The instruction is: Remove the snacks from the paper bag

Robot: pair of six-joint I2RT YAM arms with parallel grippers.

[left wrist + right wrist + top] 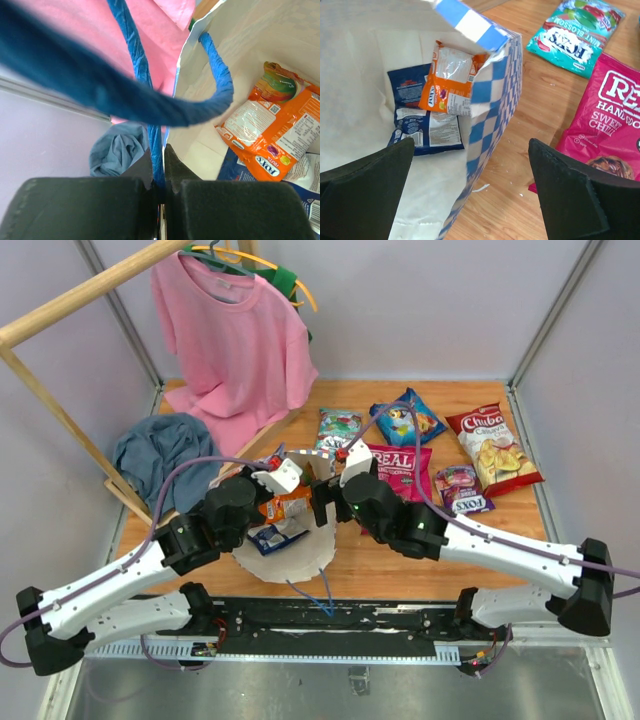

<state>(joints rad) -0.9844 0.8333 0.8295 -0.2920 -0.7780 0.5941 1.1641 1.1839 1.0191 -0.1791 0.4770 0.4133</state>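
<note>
The paper bag (292,562) lies open at mid-table, its mouth toward the arms. My left gripper (158,155) is shut on its blue cord handle (142,65) at the rim. Inside lie an orange packet (451,80) and a dark blue packet (420,125). My right gripper (471,145) is open, straddling the bag's checkered side wall (495,100), one finger inside, one over the wood. On the table to the right lie other snacks: a teal packet (338,427), a blue bag (408,420), the Chiba chips (493,448), the pink REAL bag (402,470) and a purple packet (461,488).
A pink T-shirt (235,340) hangs from a wooden rack (80,300) at the back left. A blue-grey cloth (165,445) lies under it. The bag's second cord handle (318,592) trails over the near table edge. Grey walls close in both sides.
</note>
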